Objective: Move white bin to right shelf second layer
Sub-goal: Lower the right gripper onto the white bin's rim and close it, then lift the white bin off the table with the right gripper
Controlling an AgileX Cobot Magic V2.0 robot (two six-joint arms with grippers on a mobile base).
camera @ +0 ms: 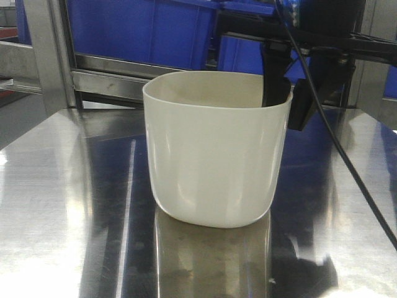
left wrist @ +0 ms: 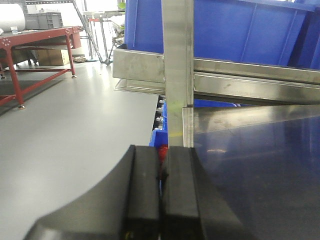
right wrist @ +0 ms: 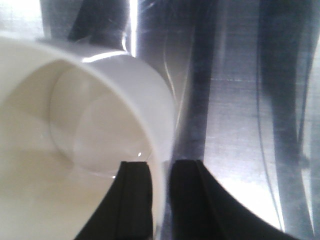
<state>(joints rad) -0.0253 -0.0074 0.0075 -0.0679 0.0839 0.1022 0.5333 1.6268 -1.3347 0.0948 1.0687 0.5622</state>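
In the front view, the cream-white glossy plastic tub with rounded-square walls, the white bin (camera: 214,155), stands upright on the reflective steel surface (camera: 62,205), with large blue plastic crates (camera: 142,31) racked behind it. The right tool (camera: 288,102) reaches down over the bin's far right rim, one finger inside and one outside. A black cable (camera: 335,136) hangs across the right of the picture.

In the left wrist view, the left tool (left wrist: 162,200) has its black pads pressed together with nothing between them. It faces a steel upright post (left wrist: 176,65) and a flat steel rack lip (left wrist: 250,75) under a blue crate. The bin is not in this view.

In the right wrist view, the right tool (right wrist: 160,185) straddles the white bin (right wrist: 100,115). The wall fills the gap between the fingers (right wrist: 135,200), so it looks pinched, low on the finger length.

The step in hand seems to be securing the grasp before lifting. A one-wall pinch on smooth plastic is likely to let the tub swing, so the grip should be firm and the lift straight and slow. The bin should be kept level and clear of the cable. The target shelf level cannot be picked out here.
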